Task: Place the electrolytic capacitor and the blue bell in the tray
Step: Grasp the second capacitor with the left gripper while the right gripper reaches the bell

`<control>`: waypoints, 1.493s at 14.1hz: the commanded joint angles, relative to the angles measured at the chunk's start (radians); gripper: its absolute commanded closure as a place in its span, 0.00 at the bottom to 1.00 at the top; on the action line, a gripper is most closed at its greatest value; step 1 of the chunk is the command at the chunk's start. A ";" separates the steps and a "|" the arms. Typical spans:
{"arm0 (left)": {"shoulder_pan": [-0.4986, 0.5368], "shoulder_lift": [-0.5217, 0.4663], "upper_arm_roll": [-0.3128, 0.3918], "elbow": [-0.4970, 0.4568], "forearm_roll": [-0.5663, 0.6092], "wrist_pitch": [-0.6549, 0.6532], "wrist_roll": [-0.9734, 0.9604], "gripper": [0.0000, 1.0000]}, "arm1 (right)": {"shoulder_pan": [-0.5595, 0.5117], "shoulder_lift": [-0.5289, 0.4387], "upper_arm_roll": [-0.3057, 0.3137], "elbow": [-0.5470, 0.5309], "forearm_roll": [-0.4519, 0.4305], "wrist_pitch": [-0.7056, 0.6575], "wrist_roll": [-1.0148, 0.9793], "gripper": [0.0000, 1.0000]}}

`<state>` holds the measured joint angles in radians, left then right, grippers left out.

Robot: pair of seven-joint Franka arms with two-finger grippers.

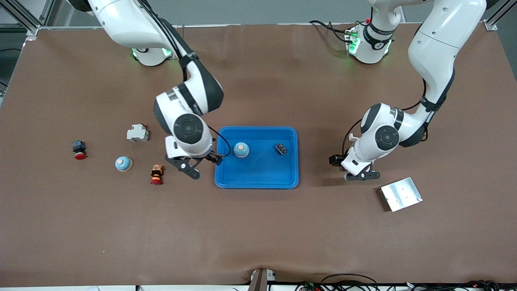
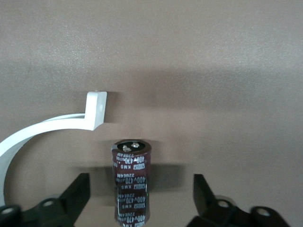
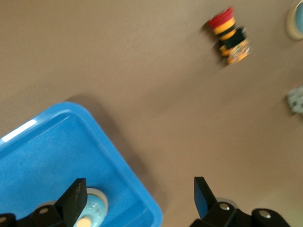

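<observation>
Capacitor (image 2: 131, 182): dark red can lying on its side on the brown table (image 1: 258, 234), between the left gripper's fingers but not touched by them. Only the left wrist view shows it; in the front view the left arm hides it.
Writing: the can reads "400v 470" and "KMS"; the rest is too small to read.
Left gripper (image 1: 362, 176): low over the table between the tray (image 1: 257, 180) and the metal plate (image 1: 401, 194). Jaws wide open, one finger each side of the capacitor, holding nothing.
White bracket (image 2: 96, 111): a curved white piece close to the capacitor, seen in the left wrist view and partly in the front view.
Bell in tray (image 1: 241, 149): blue bell sitting inside the tray, at the right arm's end of it. The right wrist view shows it too, just past the rim.
Black part (image 1: 280, 148): small, also in the tray.
Right gripper (image 1: 193, 165): raised, just beside the tray's edge at the right arm's end. Jaws wide open, holding nothing.
Second bell (image 1: 123, 163): on the table, outside the tray, toward the right arm's end.
Orange button (image 1: 156, 174): between the second bell and the right gripper.
Red button (image 1: 79, 149): nearest the right arm's end of the table.
White block (image 1: 137, 133): farther from the front camera than the second bell.
</observation>
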<state>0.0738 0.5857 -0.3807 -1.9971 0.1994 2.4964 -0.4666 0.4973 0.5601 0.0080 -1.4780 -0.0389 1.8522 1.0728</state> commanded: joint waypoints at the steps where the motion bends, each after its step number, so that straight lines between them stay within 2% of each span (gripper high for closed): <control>1: 0.015 -0.009 -0.006 -0.014 0.018 0.021 -0.009 0.44 | -0.049 -0.075 0.010 -0.074 -0.001 -0.004 -0.112 0.00; 4: 0.037 -0.017 -0.009 -0.014 0.017 0.019 -0.009 0.92 | -0.095 -0.188 0.010 -0.184 -0.021 0.016 -0.197 0.00; 5: 0.037 -0.020 -0.009 -0.014 0.011 0.019 -0.013 1.00 | -0.112 -0.245 0.010 -0.230 -0.041 0.024 -0.212 0.00; 7: 0.035 -0.047 -0.010 -0.014 0.009 0.012 -0.076 1.00 | -0.170 -0.346 0.012 -0.321 -0.049 0.034 -0.299 0.00; 10: 0.035 -0.101 -0.042 -0.006 0.002 -0.005 -0.183 1.00 | -0.221 -0.489 0.010 -0.519 -0.052 0.168 -0.370 0.00; 12: 0.034 -0.124 -0.075 0.027 0.002 -0.052 -0.263 1.00 | -0.270 -0.543 0.012 -0.618 -0.052 0.247 -0.439 0.00; 15: 0.027 -0.121 -0.150 0.127 -0.020 -0.172 -0.426 1.00 | -0.287 -0.562 0.010 -0.688 -0.052 0.326 -0.481 0.00; 17: -0.003 -0.112 -0.181 0.187 -0.029 -0.208 -0.533 1.00 | -0.302 -0.568 0.012 -0.734 -0.050 0.383 -0.507 0.00; 21: -0.120 -0.049 -0.185 0.297 -0.022 -0.208 -0.766 1.00 | -0.339 -0.559 0.012 -0.804 -0.050 0.528 -0.540 0.00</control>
<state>0.0030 0.4814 -0.5663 -1.7808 0.1881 2.3109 -1.1461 0.2094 0.0315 0.0022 -2.2250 -0.0784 2.3125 0.5729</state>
